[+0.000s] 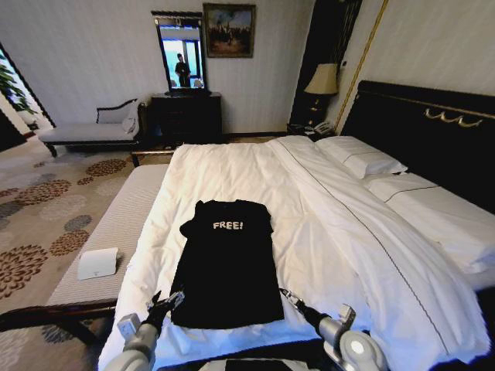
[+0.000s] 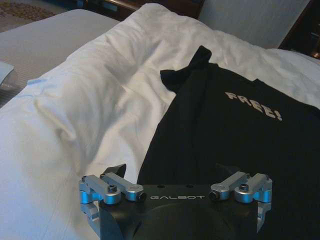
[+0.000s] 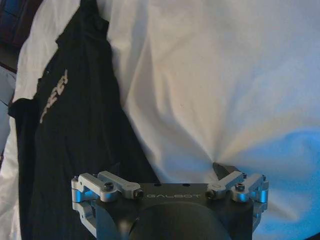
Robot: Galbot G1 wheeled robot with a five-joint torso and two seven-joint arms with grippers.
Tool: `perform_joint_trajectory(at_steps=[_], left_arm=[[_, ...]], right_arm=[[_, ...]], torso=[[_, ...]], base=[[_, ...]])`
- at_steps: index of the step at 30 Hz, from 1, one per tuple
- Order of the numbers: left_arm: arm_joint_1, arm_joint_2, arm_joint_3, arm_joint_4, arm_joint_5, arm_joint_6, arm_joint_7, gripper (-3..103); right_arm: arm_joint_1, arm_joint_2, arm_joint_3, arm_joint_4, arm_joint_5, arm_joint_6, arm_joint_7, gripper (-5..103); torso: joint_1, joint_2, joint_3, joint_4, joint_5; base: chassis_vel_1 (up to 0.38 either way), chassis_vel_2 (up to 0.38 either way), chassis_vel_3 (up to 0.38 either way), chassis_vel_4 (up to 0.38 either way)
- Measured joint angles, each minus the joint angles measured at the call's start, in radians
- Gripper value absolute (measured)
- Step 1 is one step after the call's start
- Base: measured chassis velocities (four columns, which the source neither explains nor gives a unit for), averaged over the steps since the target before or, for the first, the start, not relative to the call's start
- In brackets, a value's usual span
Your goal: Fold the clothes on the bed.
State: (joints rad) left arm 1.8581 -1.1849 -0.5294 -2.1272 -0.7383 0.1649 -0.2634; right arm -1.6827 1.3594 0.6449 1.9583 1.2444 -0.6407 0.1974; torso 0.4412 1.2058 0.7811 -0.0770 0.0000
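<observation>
Head view: shirt (image 1: pixel 228 263) flat on bed (image 1: pixel 332 232), near the foot, chest lettering facing up, collar toward the far end, sleeves not tucked in, the left one sticking out at the side. Hem nearest the robot, white duvet showing all round it.

Left gripper (image 1: pixel 164 303) at the hem's left corner, jaws spread wide, touching or just above the cloth edge; cannot tell which. Left wrist view: left gripper (image 2: pixel 170 172) opened wide over the black fabric where it meets the sheet, nothing between the jaws yet.

Right gripper (image 1: pixel 290 297) just beside the hem's right corner, also near the sheet. Right wrist view: right gripper (image 3: pixel 167 170) spread wide, straddling the shirt's right edge, 1 finger (image 3: pixel 224 172) pressing a dimple into the duvet, the other over black cloth. No fabric pinched.

Step in hand, judged from this: reaching for the 2 hem corners ahead of the lengthwise fold, hem up toward collar. Grasp not yet made.

Next move likely calls for closing both grippers on shirt cloth alone, without catching the duvet beneath; a real risk on the right, given the dimple. Then lifting both corners evenly and carrying them toward the lettering, keeping the 2 sides level so the fold lands square rather than skewed.
</observation>
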Motion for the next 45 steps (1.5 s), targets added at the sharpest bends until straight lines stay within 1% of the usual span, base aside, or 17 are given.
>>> perform_joint_trajectory(at_steps=[5,8,13,16,17,19,21,22,25,28,31,32,33,34,37,40,45], left_arm=[[0.000,-0.004,0.000,0.004,0.016,-0.004,0.002,100],[-0.003,-0.005,0.002,0.004,0.023,-0.004,0.003,100],[-0.013,-0.004,0.004,0.009,0.024,-0.004,0.003,100],[-0.032,0.006,-0.008,0.017,0.018,-0.004,0.003,100],[-0.032,0.006,-0.008,0.017,0.018,-0.004,0.003,100],[-0.047,0.015,-0.020,0.018,0.004,-0.002,0.002,100],[-0.059,0.021,-0.026,0.018,-0.006,0.001,0.001,100],[-0.059,0.021,-0.026,0.018,-0.006,0.001,0.001,100],[-0.069,0.020,-0.026,0.018,-0.011,0.004,-0.003,100],[-0.070,0.017,-0.022,0.017,-0.011,0.005,-0.003,100],[-0.065,0.010,-0.018,0.015,-0.011,0.005,-0.004,100],[-0.065,0.010,-0.018,0.015,-0.011,0.005,-0.004,100],[-0.062,0.008,-0.018,0.014,-0.011,0.005,-0.004,100],[-0.058,0.007,-0.019,0.013,-0.011,0.005,-0.004,100],[-0.046,0.006,-0.025,0.010,-0.011,0.004,-0.004,100],[-0.032,0.005,-0.030,0.005,-0.011,0.002,-0.002,100],[-0.002,0.002,-0.032,0.007,-0.012,-0.006,0.004,100]], right_arm=[[-0.008,0.008,0.005,-0.001,0.008,-0.009,0.006,102],[-0.030,0.019,0.005,0.014,0.009,-0.019,0.005,97],[-0.033,0.040,-0.006,0.024,0.007,-0.033,0.005,95],[-0.037,0.049,-0.013,0.027,0.001,-0.038,0.008,83],[-0.037,0.049,-0.013,0.027,0.001,-0.038,0.008,83],[-0.045,0.050,-0.012,0.038,0.004,-0.041,0.009,71],[-0.053,0.049,-0.012,0.050,0.005,-0.045,0.009,66],[-0.053,0.049,-0.012,0.050,0.005,-0.045,0.009,66],[-0.060,0.053,-0.015,0.060,0.002,-0.047,0.012,49],[-0.063,0.057,-0.016,0.065,0.002,-0.048,0.015,44],[-0.073,0.059,-0.016,0.083,0.004,-0.051,0.018,27],[-0.073,0.059,-0.016,0.083,0.004,-0.051,0.018,27],[-0.077,0.059,-0.016,0.089,0.005,-0.052,0.018,21],[-0.080,0.059,-0.017,0.093,0.006,-0.053,0.018,21],[-0.085,0.062,-0.019,0.102,0.006,-0.054,0.022,5],[-0.086,0.064,-0.017,0.111,0.008,-0.054,0.026,1],[-0.088,0.063,-0.001,0.140,0.031,-0.055,0.041,0]], torso=[[0.000,0.000,0.000,0.0000,-0.0002],[0.000,0.000,0.000,-0.0002,-0.0001],[0.000,0.000,0.000,-0.0001,-0.0001],[0.000,0.000,0.000,-0.0001,-0.0001],[0.000,0.000,0.000,-0.0001,-0.0001],[0.000,0.000,0.000,-0.0001,-0.0001],[0.000,0.000,0.000,-0.0001,0.0000],[0.000,0.000,0.000,-0.0001,0.0000],[0.000,0.000,0.000,-0.0002,0.0000],[0.000,0.000,0.000,-0.0001,0.0000],[0.000,0.000,0.000,-0.0001,-0.0001],[0.000,0.000,0.000,-0.0001,-0.0001],[0.000,0.000,0.000,0.0000,0.0000],[0.000,0.000,0.000,0.0000,-0.0001],[0.000,0.000,0.000,-0.0001,0.0000],[0.000,0.000,0.000,-0.0001,0.0000],[0.000,0.000,0.000,0.0000,0.0000]], base=[[0.000,0.000,0.000,0.000],[0.000,0.000,0.000,0.000],[0.000,0.000,0.000,0.000],[0.000,0.000,0.000,0.000],[0.000,0.000,0.000,0.000],[0.000,0.000,0.000,0.000],[0.000,0.000,0.000,0.000],[0.000,0.000,0.000,0.000],[0.000,0.000,0.000,0.000],[0.000,0.000,0.000,0.000],[0.000,0.000,0.000,0.000],[0.000,0.000,0.000,0.000],[0.000,0.000,0.000,0.000],[0.000,0.000,0.000,0.000],[0.000,0.000,0.000,0.000],[0.000,0.000,0.000,0.000],[0.000,0.000,0.000,0.000]])
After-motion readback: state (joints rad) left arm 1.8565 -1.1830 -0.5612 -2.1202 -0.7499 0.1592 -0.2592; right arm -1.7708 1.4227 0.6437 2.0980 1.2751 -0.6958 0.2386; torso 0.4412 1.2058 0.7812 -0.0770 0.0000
